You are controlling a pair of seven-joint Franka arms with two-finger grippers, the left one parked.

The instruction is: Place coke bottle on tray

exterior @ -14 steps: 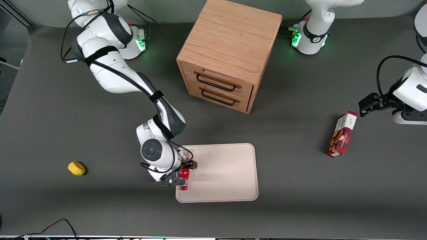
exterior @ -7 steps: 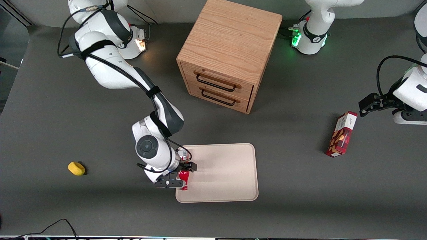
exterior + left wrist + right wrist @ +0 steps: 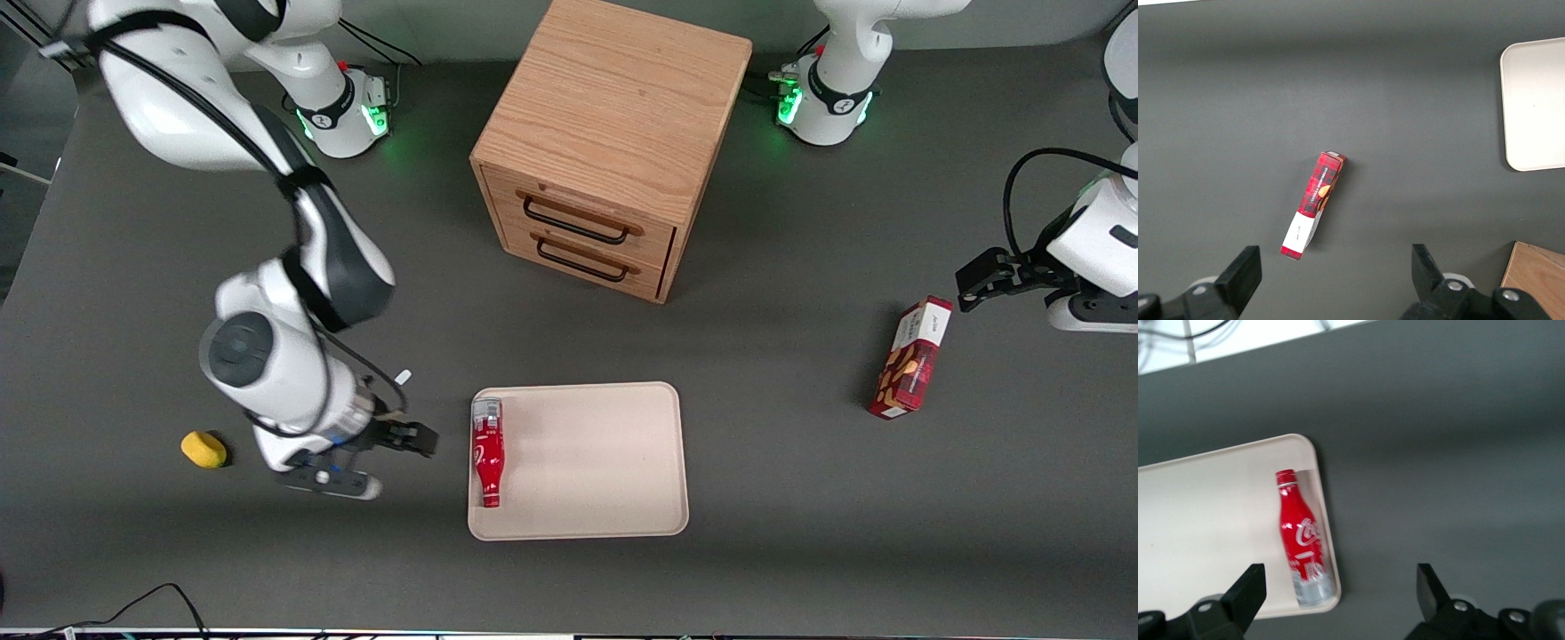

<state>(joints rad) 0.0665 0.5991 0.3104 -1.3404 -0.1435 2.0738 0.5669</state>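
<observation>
The coke bottle lies flat in the beige tray, along the rim at the working arm's end, with its red cap nearer to the front camera and its silvery base end farther away. My right gripper is open and empty. It hangs above the bare table beside the tray, apart from the bottle. The right wrist view shows the bottle lying against the tray's rim, with the open gripper above the tray's corner and the table. A corner of the tray shows in the left wrist view.
A wooden two-drawer cabinet stands farther from the front camera than the tray. A yellow lump lies on the table close to the gripper. A red-and-white snack box lies toward the parked arm's end and shows in the left wrist view.
My gripper has let go of the bottle, risen and moved off the tray toward the working arm's end. The bottle now lies on the tray.
</observation>
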